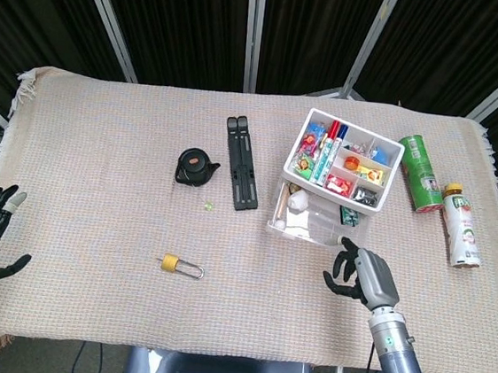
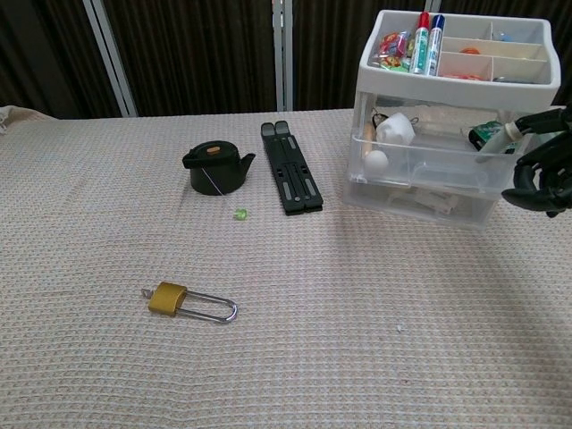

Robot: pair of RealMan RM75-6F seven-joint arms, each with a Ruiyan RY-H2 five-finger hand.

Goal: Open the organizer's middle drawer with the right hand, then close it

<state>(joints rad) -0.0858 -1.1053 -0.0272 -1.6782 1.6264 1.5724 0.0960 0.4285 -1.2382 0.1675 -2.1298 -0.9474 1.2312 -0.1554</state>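
Chest view: middle drawer (image 2: 429,165) of organizer (image 2: 460,71) is pulled well out. Right hand (image 2: 541,174), fingers hooked on drawer's front rim. Pull straight w/ light grip, so organizer doesn't skid; then push back squarely.

the head view looks steeply down from above the near edge of the table (image 1: 103,135), far enough to take in the whole cloth-covered top with the dark curtains behind. the chest view sits low and close, facing obliquely down across the cloth. both share the organizer (image 1: 339,174) (image 2: 447,134), padlock (image 1: 178,265) (image 2: 188,301) and right hand (image 1: 360,274) (image 2: 545,174).
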